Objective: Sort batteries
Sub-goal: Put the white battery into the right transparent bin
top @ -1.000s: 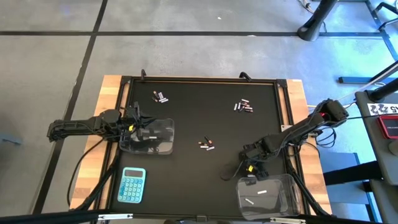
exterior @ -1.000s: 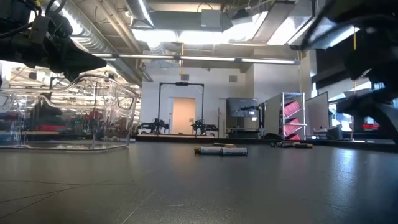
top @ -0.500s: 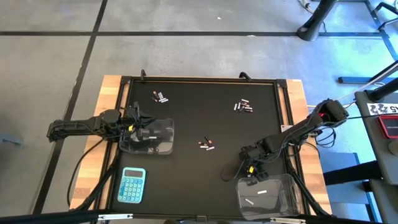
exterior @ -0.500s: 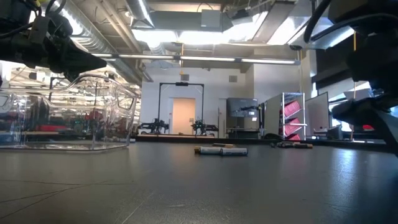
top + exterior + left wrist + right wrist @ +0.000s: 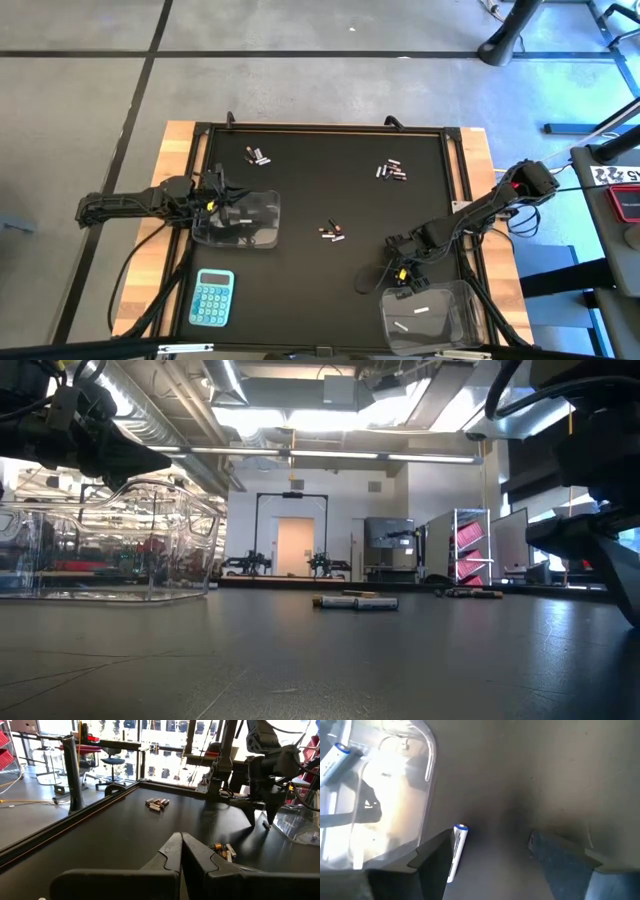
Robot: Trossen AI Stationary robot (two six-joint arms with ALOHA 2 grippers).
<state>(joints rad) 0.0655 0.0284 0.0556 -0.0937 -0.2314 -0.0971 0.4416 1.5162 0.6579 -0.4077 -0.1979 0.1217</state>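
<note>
My right tool [image 5: 403, 279] is hanging spread wide, grasping nothing, low over the black table [image 5: 300, 190]. A silvery-white cylindrical battery with a blue end [image 5: 456, 851] is lying just inside one finger [image 5: 432, 860], long axis parallel to it, beside the clear plastic tub [image 5: 428, 312]. My left tool [image 5: 222, 196] is waiting clenched, empty, farther off.

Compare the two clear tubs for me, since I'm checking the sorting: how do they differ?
The left tub sits at the table's left side with the shut left pincer at its rim; the right tub sits at the near right corner, the open right pincer just outside it. White batteries show in the right tub; the left tub's contents are unclear. Both are clear plastic.
</note>
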